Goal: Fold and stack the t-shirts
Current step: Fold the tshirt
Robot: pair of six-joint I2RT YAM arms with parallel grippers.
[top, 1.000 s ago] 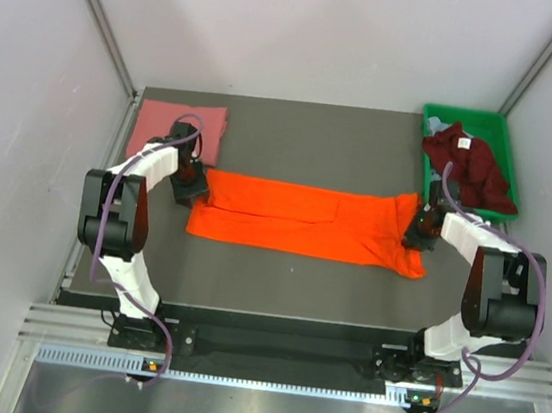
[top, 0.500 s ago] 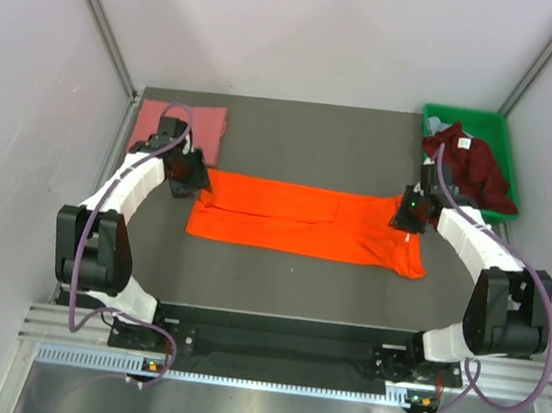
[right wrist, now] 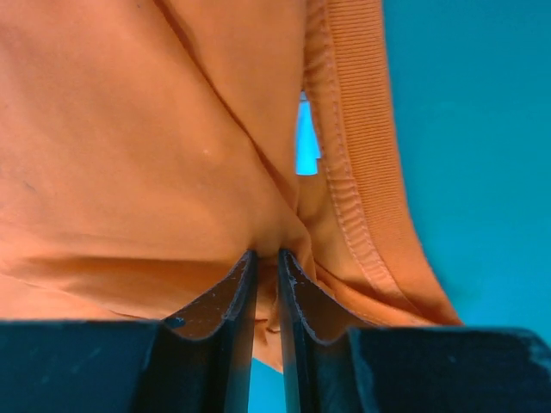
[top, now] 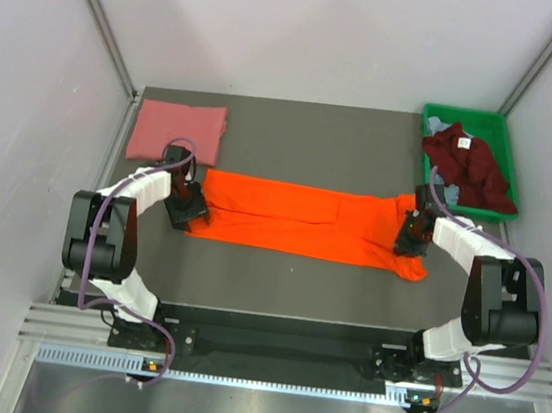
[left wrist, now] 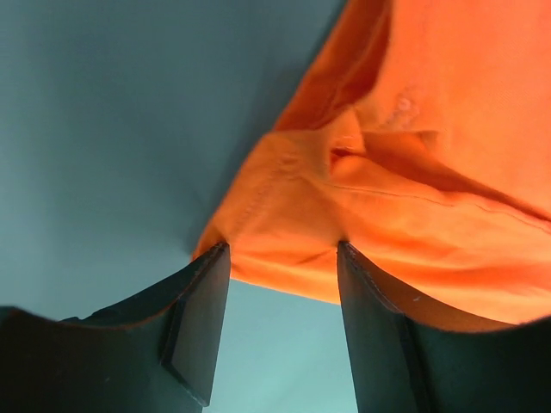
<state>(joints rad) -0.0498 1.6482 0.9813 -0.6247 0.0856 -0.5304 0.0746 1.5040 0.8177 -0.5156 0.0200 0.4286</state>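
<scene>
A bright orange t-shirt (top: 295,219) lies stretched out left to right as a long band across the middle of the table. My left gripper (top: 185,211) is at its left end. In the left wrist view the gripper (left wrist: 282,258) is open, its fingertips straddling the shirt's corner (left wrist: 284,232). My right gripper (top: 411,239) is at the shirt's right end. In the right wrist view the gripper (right wrist: 267,255) is shut on a fold of orange cloth (right wrist: 129,155) beside the ribbed collar (right wrist: 344,146). A salmon pink t-shirt (top: 178,130) lies folded at the back left.
A green bin (top: 468,116) stands at the back right, with a dark maroon t-shirt (top: 472,172) heaped in it. Bare dark table (top: 314,141) lies behind the orange shirt and in front of it. Grey walls close in on both sides.
Both grippers swung toward the far side of the orange shirt, then came back down to its near corners. The left jaws have widened.
</scene>
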